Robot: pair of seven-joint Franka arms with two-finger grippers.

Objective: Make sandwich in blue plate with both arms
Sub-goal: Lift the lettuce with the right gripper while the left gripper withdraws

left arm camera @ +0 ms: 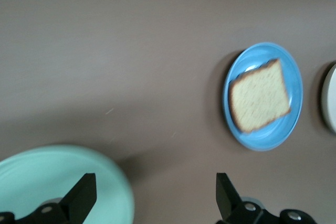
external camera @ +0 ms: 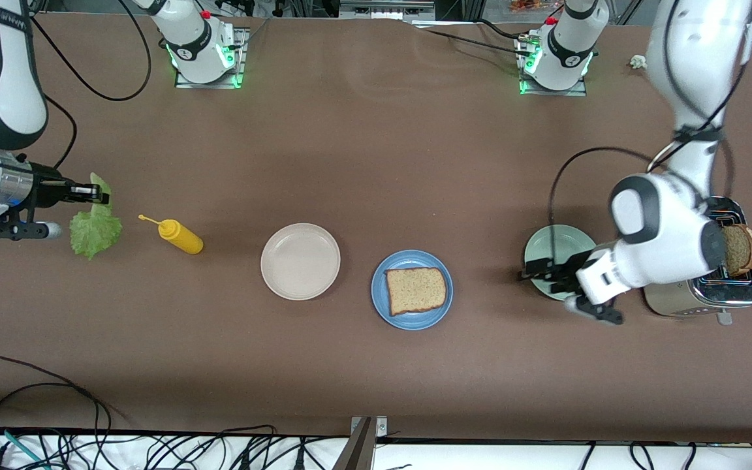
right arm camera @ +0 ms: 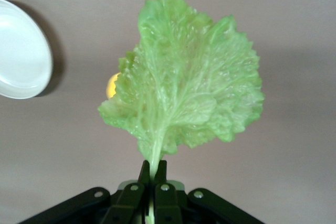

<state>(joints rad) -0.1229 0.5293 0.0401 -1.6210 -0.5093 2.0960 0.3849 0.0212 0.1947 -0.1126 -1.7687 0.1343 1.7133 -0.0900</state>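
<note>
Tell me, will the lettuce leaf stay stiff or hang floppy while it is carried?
Likely floppy: the lettuce leaf droops below the shut right gripper, pinched only at its stem. Probably light, and its thin crinkled edges may tear.

We see three plates in a row: one [external camera: 300, 261] mid-table, the next [external camera: 412, 290] beside it bearing a bread slice [external camera: 416, 290], the third [external camera: 559, 261] toward the left arm's end, just beside a toaster [external camera: 709, 290] (another slice [external camera: 738, 249] in it); a bottle [external camera: 180, 236] lies toward the right arm's end
</note>
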